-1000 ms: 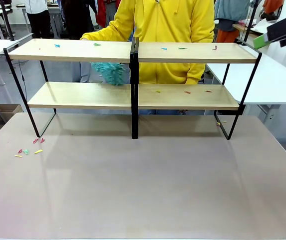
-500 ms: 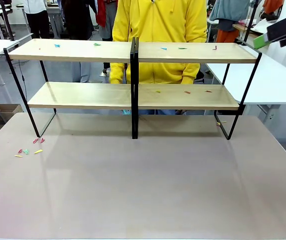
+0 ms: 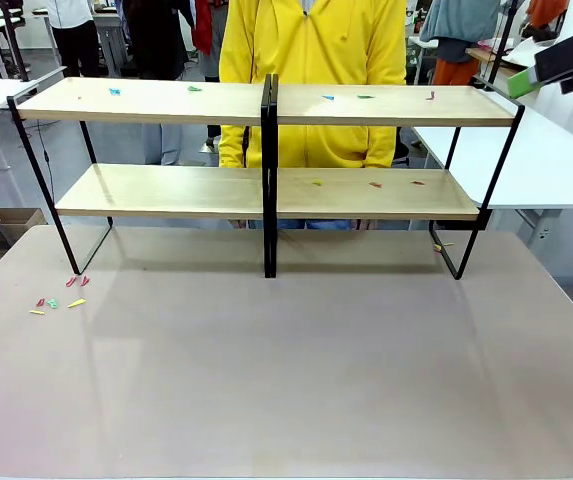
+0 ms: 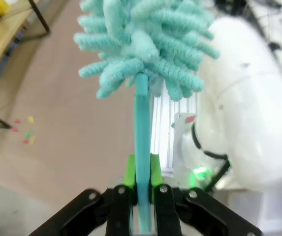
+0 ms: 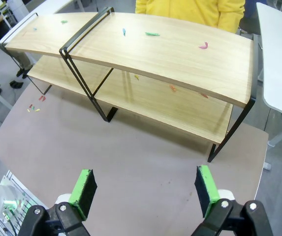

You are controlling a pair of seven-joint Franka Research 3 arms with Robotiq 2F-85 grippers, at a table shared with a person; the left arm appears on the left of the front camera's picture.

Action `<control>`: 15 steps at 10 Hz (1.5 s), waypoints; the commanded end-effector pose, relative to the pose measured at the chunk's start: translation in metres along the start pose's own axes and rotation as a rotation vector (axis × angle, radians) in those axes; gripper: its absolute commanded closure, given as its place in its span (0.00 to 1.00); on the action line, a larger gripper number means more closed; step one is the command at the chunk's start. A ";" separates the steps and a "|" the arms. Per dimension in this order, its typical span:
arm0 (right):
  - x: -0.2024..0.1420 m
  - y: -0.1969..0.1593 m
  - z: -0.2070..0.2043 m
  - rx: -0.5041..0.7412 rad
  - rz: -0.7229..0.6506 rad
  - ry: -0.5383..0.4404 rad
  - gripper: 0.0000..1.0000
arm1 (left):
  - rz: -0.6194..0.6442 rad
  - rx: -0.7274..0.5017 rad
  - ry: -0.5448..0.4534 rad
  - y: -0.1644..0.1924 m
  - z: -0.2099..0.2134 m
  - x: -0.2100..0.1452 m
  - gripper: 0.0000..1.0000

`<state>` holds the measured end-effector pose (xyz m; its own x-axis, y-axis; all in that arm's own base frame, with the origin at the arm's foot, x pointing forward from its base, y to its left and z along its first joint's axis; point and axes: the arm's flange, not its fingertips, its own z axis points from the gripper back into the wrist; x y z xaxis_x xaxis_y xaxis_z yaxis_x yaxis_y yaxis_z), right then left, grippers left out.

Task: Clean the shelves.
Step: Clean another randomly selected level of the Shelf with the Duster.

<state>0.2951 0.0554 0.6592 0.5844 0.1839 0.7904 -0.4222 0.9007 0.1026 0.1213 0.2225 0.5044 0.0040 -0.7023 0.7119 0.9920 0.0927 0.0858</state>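
Gripping the teal duster point(image 4: 145, 44) by its thin handle point(image 4: 141, 123), the left pincer point(image 4: 141, 178) is clenched tight, the fluffy head sticking straight out along the line of its fingers. From that wrist the shelves point(image 4: 3, 34) lie off to one side of the duster's axis, at the edge of view, well apart from the head; tabletop point(image 4: 81, 128) lies beneath. The head needs swinging round toward the boards, I judge.

The shelves stand across the far part of the tabletop, long axis side to side, a person in yellow point(image 3: 311, 60) behind them. Coloured scraps point(image 3: 366, 97) dot the top board and the lower right one (more lie on the tabletop by the left foot).

The right pincer point(image 5: 144, 189) hangs released and empty, facing the shelves.
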 end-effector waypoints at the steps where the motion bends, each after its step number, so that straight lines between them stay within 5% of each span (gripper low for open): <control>1: 0.000 -0.001 0.000 0.005 -0.004 -0.002 0.00 | 0.146 -0.080 0.048 0.027 -0.012 0.082 0.87; 3: 0.000 -0.001 0.000 0.005 -0.004 -0.002 0.00 | 0.480 -0.145 -0.149 0.060 -0.037 0.169 0.87; 6: 0.000 -0.001 0.000 0.005 -0.004 -0.002 0.00 | 0.644 -0.267 0.047 0.095 -0.110 0.253 0.87; 7: 0.000 -0.001 0.000 0.005 -0.004 -0.002 0.00 | 0.712 -0.323 0.114 0.103 -0.140 0.266 0.87; 8: 0.000 -0.001 0.000 0.005 -0.004 -0.002 0.00 | 0.591 -0.242 -0.015 0.088 -0.098 0.237 0.87; 10: 0.000 -0.001 0.000 0.005 -0.004 -0.002 0.00 | 0.591 -0.242 -0.015 0.088 -0.098 0.237 0.87; 11: 0.000 -0.001 0.000 0.005 -0.004 -0.002 0.00 | 0.644 -0.261 0.047 0.097 -0.122 0.253 0.87; 12: 0.000 -0.001 0.000 0.005 -0.004 -0.002 0.00 | 0.721 -0.122 0.158 0.070 -0.142 0.265 0.87; 14: 0.000 -0.001 0.000 0.005 -0.004 -0.002 0.00 | 0.705 -0.154 0.407 0.079 -0.198 0.321 0.87; 15: 0.000 -0.001 0.000 0.005 -0.004 -0.002 0.00 | 0.807 -0.142 0.489 0.088 -0.223 0.346 0.87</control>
<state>0.2949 0.0554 0.6594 0.5838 0.1839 0.7908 -0.4220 0.9008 0.1021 0.2133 -0.1435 0.5903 0.6674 -0.6912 0.2772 0.7357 0.5541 -0.3895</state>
